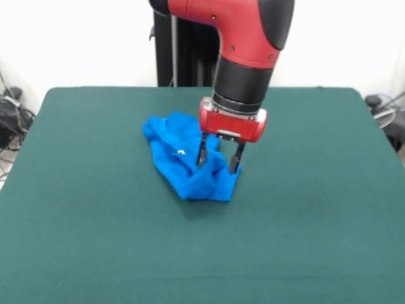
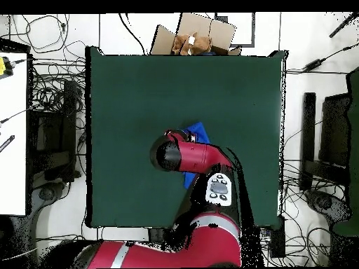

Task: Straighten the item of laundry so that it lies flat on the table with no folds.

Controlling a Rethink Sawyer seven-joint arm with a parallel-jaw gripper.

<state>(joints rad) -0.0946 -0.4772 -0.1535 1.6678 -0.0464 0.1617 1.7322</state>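
The bright blue T-shirt (image 1: 186, 161) lies crumpled in a bunched heap on the dark green table (image 1: 316, 202), a little left of centre, with a speck of white print showing. My gripper (image 1: 218, 159) points straight down onto the heap's right part. Its fingers (image 1: 201, 154) are apart and are above the fabric, not in it. In the overhead view the arm hides the gripper. Only blue patches of the shirt (image 2: 197, 130) show beside the arm on the table (image 2: 133, 91).
The black pedestal (image 1: 180, 50) stands at the table's far edge. In the overhead view a cardboard box (image 2: 201, 33) sits beyond the table's far edge, cables lie around it, and a white desk (image 2: 12, 133) stands at the left.
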